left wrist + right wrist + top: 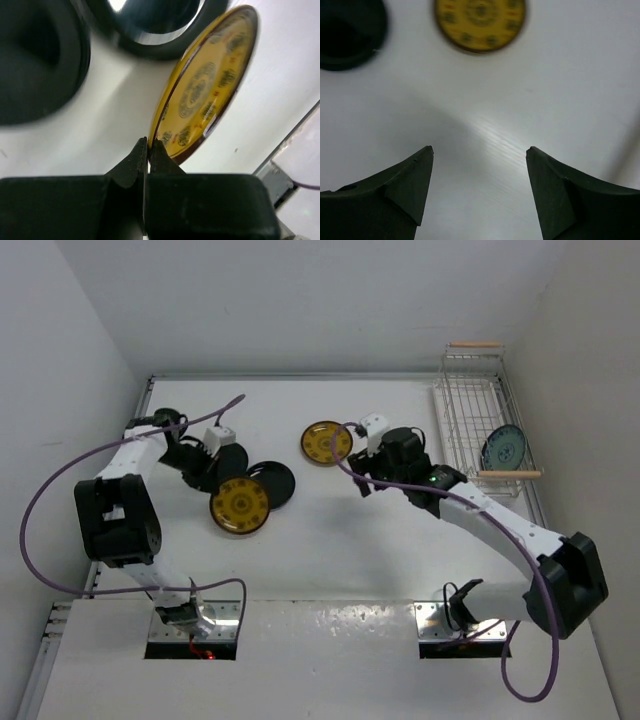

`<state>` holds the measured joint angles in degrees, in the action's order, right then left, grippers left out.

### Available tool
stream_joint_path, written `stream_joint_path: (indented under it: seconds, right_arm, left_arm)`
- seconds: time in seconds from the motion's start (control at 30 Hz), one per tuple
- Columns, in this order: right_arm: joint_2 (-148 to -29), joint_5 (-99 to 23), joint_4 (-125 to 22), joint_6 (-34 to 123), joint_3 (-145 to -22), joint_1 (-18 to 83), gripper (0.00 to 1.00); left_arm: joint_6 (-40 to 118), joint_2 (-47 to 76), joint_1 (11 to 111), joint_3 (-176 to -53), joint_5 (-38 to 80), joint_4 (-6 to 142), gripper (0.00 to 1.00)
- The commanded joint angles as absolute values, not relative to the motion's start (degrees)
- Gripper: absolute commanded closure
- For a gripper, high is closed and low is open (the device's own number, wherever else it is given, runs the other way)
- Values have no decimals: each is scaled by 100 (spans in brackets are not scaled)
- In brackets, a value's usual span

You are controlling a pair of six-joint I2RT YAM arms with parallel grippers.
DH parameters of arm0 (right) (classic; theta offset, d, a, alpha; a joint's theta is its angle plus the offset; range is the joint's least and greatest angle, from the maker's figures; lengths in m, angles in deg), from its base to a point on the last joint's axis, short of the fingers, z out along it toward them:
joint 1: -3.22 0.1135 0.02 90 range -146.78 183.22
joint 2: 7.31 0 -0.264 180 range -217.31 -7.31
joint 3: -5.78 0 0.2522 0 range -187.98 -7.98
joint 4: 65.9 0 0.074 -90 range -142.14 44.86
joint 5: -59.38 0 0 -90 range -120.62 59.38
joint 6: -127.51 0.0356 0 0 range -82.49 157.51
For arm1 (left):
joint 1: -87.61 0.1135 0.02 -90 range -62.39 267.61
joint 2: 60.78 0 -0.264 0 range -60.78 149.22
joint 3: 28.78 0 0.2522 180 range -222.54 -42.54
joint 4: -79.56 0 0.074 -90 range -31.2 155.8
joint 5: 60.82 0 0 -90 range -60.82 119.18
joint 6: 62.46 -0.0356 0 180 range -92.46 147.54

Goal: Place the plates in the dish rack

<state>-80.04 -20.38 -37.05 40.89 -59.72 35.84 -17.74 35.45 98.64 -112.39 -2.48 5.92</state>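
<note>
The white table (380,550) bore, at its left, a black plate (232,465) and a second black plate (280,483) with a near yellow plate (240,506) held above the table by the left gripper, a far yellow plate (326,443) toward the middle, and the rack (465,425) along the right edge.

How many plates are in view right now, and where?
5. Blue-green plate in the dish rack; centre yellow plate alone mid-table; left yellow plate overlapping the right black plate; left black plate partly hidden under the left arm. No others visible.
</note>
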Motion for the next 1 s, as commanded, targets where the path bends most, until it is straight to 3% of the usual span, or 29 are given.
stream_joint_path:
  seconds: [0.0, 0.1, 0.33, 0.4, 0.43, 0.53, 0.57, 0.6, 0.67, 0.73, 0.8, 0.9, 0.97]
  right_arm:
    - [-8332, -4183, -5150, 5137, -5887, 3925, 26]
    - [-8974, -4853, -6073, 5718, -6324, 4066, 24]
    - [-10230, -5408, -6716, 6466, -7213, 4295, 21]
    - [-10284, -5409, -6910, 6667, -7188, 4321, 29]
    - [-10319, -5409, -6954, 6695, -7179, 4321, 34]
    - [-10425, -5137, -6911, 6783, -7135, 4339, 63]
    - [-10408, -5015, -6910, 6792, -7117, 4356, 86]
    - [-10373, -4944, -6884, 6783, -7100, 4348, 96]
    - [-10250, -4394, -6875, 6704, -6994, 4321, 100]
    - [-9881, -4049, -6735, 6591, -6871, 4234, 100]
    - [-9504, -3521, -6264, 6485, -6958, 4049, 100]
    - [-9100, -3107, -5570, 6117, -7238, 3601, 100]
    - [-8800, -2633, -5086, 5697, -7450, 3197, 100]
  left_arm:
    - [-1861, 3203, 9368, -11689, -1177, 472, 100]
    - [-1781, 3133, 9009, -12110, -1449, 419, 100]
    - [-922, 3186, 8322, -12753, -1723, 778, 100]
    - [-859, 3186, 8182, -12823, -1644, 849, 100]
    - [-858, 3186, 8181, -12824, -1644, 849, 100]
    - [-806, 3239, 8128, -12955, -1819, 902, 100]
    - [-745, 3239, 8128, -13025, -1820, 902, 100]
    - [-631, 3239, 8128, -13026, -1689, 963, 100]
    - [-333, 3291, 8128, -13079, -1391, 1138, 100]
    - [300, 3291, 8128, -13131, -560, 1498, 59]
    - [852, 3361, 8128, -13192, 93, 1675, 28]
    - [1250, 3493, 8190, -13316, 1096, 1859, 4]
    - [1549, 3555, 8400, -13500, 1755, 1921, 0]
